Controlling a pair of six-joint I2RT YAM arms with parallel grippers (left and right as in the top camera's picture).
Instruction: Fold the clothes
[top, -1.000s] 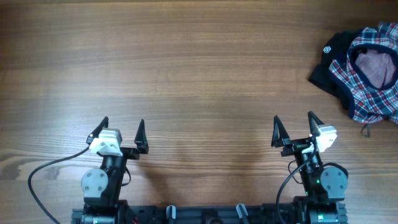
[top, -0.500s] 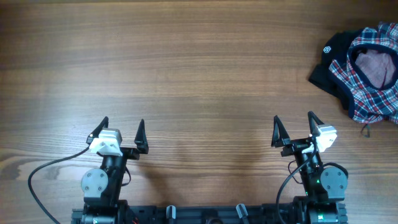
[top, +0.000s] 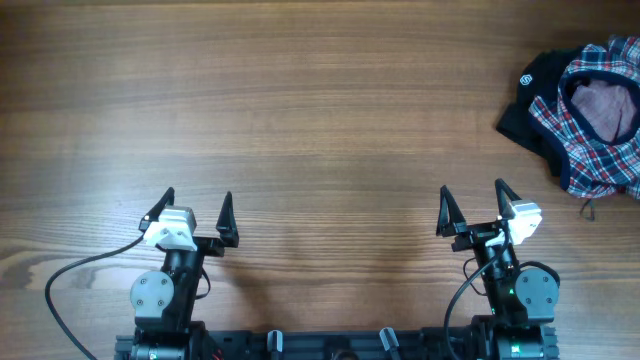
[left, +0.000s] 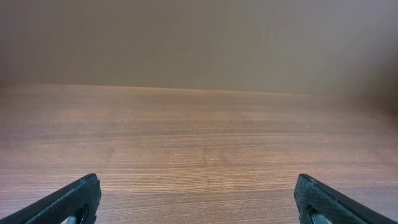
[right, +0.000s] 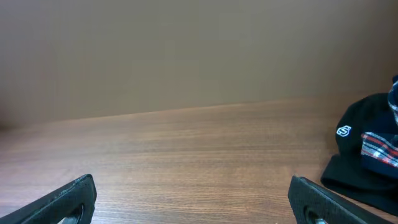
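The clothes lie in a crumpled heap at the table's far right. A red, navy and white plaid shirt sits on top of a black garment with a small white logo. The heap also shows at the right edge of the right wrist view: black garment, plaid shirt. My left gripper is open and empty near the front edge, far left of the clothes; its fingers frame bare wood in the left wrist view. My right gripper is open and empty, in front of and left of the heap.
The wooden table stretches between the arms and the heap. A black cable runs from the left arm's base at the front left. A plain wall stands behind the table's far edge.
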